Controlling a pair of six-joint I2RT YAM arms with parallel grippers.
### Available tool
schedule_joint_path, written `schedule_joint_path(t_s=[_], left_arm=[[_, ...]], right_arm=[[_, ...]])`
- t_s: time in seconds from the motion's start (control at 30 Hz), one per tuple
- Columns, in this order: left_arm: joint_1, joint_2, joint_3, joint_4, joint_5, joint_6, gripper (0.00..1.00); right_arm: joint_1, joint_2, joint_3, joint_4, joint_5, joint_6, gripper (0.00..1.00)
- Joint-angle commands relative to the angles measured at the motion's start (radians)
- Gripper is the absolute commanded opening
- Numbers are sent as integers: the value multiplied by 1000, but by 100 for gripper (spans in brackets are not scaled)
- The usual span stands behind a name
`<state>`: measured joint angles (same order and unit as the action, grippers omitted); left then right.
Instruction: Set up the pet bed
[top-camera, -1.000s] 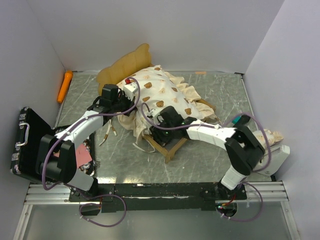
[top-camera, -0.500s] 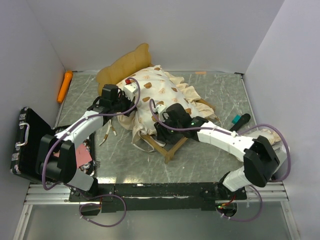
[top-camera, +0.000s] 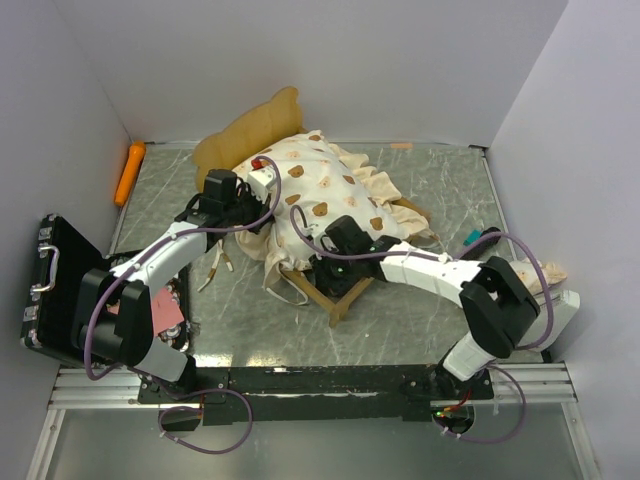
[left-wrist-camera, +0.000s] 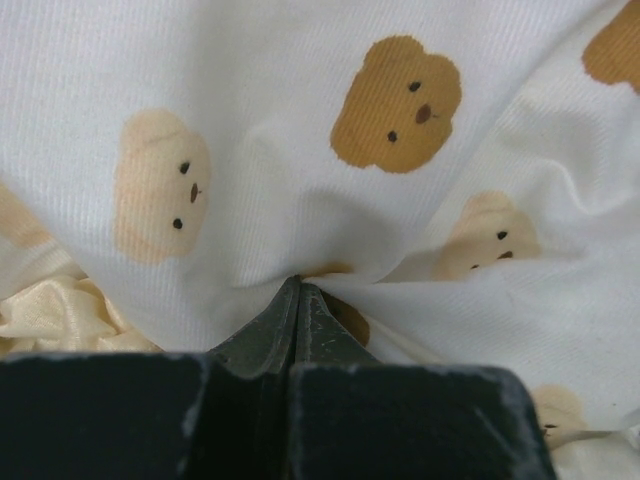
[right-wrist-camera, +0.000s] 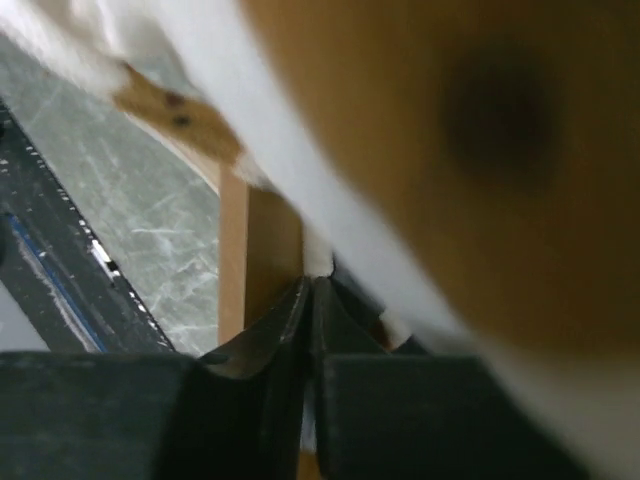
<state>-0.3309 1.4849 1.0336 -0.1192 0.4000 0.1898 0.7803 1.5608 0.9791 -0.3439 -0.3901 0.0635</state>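
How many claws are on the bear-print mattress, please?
2. The left claw pinches the mattress on its left side; the right claw is at its near edge by the wooden frame.

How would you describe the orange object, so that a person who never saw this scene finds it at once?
Look at the grey marbled table and go to its far left corner. The orange object lies there along the left edge, long and narrow. It is the only bright orange thing; its neighbour on that side, the black case, is dark and boxy.
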Motion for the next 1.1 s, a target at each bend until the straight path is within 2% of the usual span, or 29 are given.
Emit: schedule_joint_path(t_s=[0.0, 0.07, 0.2, 0.37, 0.53, 0.57, 0.63, 0.7, 0.73, 0.87, 1.07], left_arm=[[-3, -8, -13, 19, 10, 5, 1], [-3, -2, -10, 23, 8, 0, 1], [-2, 3, -4, 24, 23, -7, 1], [-3, 0, -1, 18, 25, -4, 1], [-5, -2, -1, 18, 19, -3, 1], [-3, -2, -1, 15, 19, -3, 1], [-5, 0, -1, 15, 19, 0, 1], [-3, -2, -1, 16, 13, 2, 1], [-5, -3, -3, 18, 11, 5, 1], [-3, -2, 0, 13, 11, 8, 1], [-5, 8, 8, 9, 19, 5, 1]], right_arm=[[10, 83, 29, 25, -148, 32, 4], [11, 140, 43, 36, -211, 10, 0], [-3, 290, 79, 20, -312, -39, 0], [-9, 419, 112, -12, -172, -34, 0], [-7, 400, 127, -64, 31, 12, 0], [-3, 384, 133, -85, 93, 21, 4], [17, 337, 142, -130, 192, 24, 19], [40, 256, 126, -130, 229, 33, 36], [51, 204, 113, -118, 227, 38, 41], [76, 56, 86, -69, 171, 45, 45], [76, -30, 89, -78, 111, -16, 48]])
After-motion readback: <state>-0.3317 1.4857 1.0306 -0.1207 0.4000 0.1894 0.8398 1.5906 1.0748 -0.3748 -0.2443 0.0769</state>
